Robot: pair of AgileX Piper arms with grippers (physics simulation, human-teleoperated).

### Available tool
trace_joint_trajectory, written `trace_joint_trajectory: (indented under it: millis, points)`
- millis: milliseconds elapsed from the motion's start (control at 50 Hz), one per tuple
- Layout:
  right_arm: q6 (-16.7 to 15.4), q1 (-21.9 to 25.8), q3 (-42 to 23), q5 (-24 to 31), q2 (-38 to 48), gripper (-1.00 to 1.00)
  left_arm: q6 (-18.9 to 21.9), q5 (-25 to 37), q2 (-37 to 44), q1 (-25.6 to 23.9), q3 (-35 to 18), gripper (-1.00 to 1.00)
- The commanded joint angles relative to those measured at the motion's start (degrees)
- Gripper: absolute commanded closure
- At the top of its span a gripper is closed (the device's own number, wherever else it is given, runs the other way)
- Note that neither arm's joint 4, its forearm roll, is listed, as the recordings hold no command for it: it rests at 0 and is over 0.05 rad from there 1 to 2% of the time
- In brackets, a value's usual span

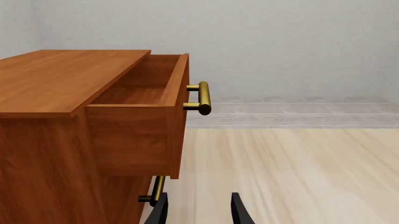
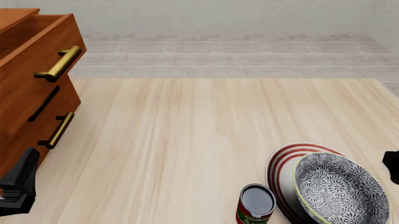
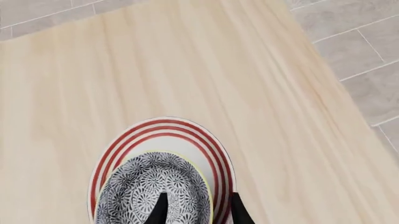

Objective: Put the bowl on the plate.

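The bowl (image 2: 339, 189), grey-and-white floral with a pale rim, rests a little tilted on the plate (image 2: 285, 164), white with red rings, at the table's near right. In the right wrist view the bowl (image 3: 143, 186) covers most of the plate (image 3: 163, 127). My right gripper (image 3: 199, 211) is open and empty: one finger hangs over the bowl's inside, the other outside its rim over the plate. Only a dark tip of it (image 2: 391, 168) shows in the front view. At the near left, beside the cabinet, my left gripper (image 1: 199, 212) is open and holds nothing.
A wooden cabinet (image 2: 31, 93) stands at the left with its top drawer (image 1: 143, 88) pulled out and brass handles (image 1: 203, 98). A small red-labelled can (image 2: 256, 204) stands just left of the plate. The table's right edge (image 3: 349, 121) runs near the plate.
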Motion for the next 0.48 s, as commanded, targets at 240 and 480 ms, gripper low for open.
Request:
trace_joint_trajectory:
  millis: [240, 480]
  points:
    - [-2.17, 0.09, -7.61, 4.22, -0.50, -1.00, 0.00, 0.00, 0.00, 0.00, 0.00, -1.00]
    - [-3.04, 0.51, -10.33, 5.04, -0.44, -1.00, 0.00, 0.00, 0.00, 0.00, 0.00, -1.00]
